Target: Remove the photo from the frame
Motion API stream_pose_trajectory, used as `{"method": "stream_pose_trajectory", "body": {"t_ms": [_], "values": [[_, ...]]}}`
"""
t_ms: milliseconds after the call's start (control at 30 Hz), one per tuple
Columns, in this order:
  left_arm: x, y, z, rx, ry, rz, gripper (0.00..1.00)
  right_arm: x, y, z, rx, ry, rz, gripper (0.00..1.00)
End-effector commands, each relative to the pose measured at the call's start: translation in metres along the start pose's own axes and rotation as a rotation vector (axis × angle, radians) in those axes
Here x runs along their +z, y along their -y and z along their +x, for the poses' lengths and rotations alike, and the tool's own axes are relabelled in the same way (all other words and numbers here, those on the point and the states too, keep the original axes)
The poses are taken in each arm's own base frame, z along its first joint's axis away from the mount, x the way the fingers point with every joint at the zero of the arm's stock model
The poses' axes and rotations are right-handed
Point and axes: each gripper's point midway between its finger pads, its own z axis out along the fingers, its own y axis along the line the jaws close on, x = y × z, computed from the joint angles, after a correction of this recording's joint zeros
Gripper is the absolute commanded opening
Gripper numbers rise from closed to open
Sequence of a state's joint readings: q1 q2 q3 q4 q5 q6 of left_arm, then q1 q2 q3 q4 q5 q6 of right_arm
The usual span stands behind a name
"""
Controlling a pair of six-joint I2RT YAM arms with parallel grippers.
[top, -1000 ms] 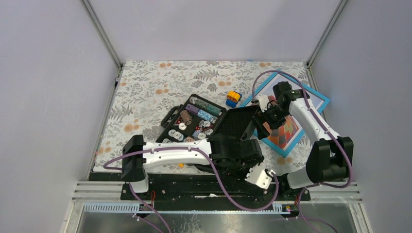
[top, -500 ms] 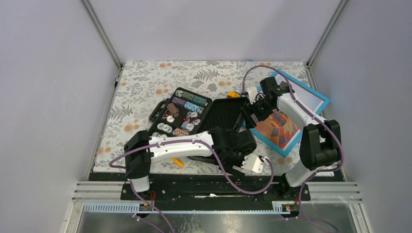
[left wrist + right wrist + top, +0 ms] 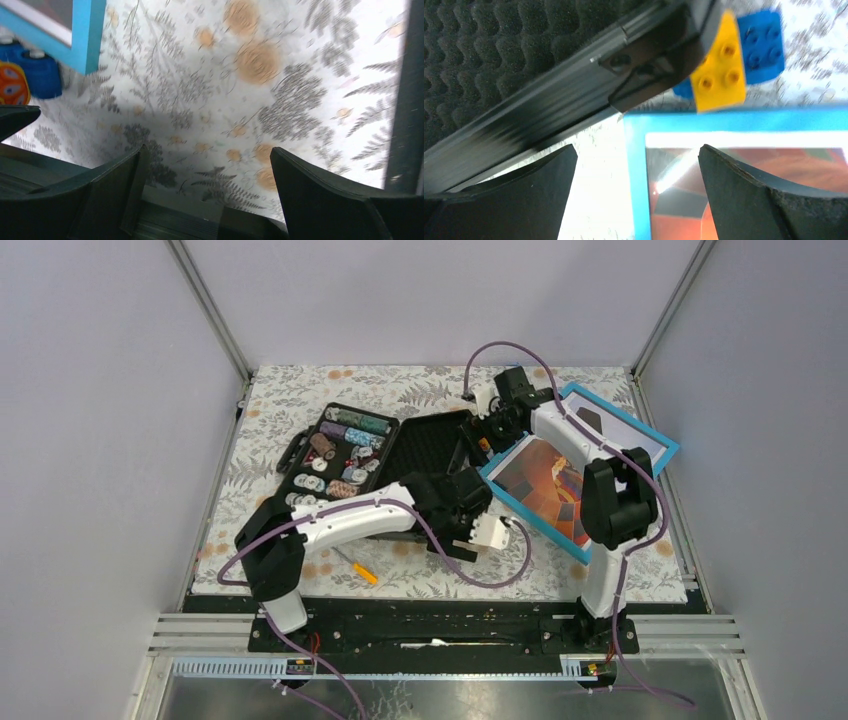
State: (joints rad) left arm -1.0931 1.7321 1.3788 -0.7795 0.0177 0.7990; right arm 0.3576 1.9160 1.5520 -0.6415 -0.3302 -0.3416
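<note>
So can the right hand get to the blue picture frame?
Probably yes: the open right hand hangs right over the turquoise-blue picture frame's corner, with the black foam-lined case and a yellow-and-blue toy brick close beside it.

A robot test cell in a laboratory: two white arms (image 3: 350, 525) are bolted to a black base rail (image 3: 430, 625) at the near edge of a table spread with a floral-print cloth (image 3: 300, 410). Plain pale-grey panels (image 3: 440, 300) held in aluminium profile posts (image 3: 208, 308) enclose the work area on three sides, and purple cables (image 3: 480, 355) loop along the arms.
</note>
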Motion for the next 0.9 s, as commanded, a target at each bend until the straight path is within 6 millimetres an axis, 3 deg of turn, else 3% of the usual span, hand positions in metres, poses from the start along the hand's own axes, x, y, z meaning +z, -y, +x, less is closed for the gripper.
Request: {"method": "stream_pose_trajectory", "body": {"t_ms": [0, 267, 400, 600, 867], "values": [[-0.005, -0.023, 0.124, -0.001, -0.35, -0.031, 0.97, 0.0, 0.012, -0.054, 0.021, 0.107, 0.061, 1.0], [-0.013, -0.086, 0.19, -0.133, -0.362, -0.119, 0.97, -0.009, 0.037, -0.108, 0.025, 0.184, 0.152, 1.0], [-0.014, -0.109, 0.223, -0.139, -0.389, -0.159, 0.97, -0.021, 0.049, -0.123, 0.036, 0.215, 0.19, 1.0], [-0.014, -0.133, 0.272, -0.171, -0.417, -0.196, 0.97, -0.03, 0.046, -0.118, 0.029, 0.215, 0.184, 1.0], [-0.036, -0.187, 0.296, -0.365, -0.33, -0.312, 0.97, -0.051, 0.04, -0.101, 0.051, 0.22, 0.154, 1.0]]}}
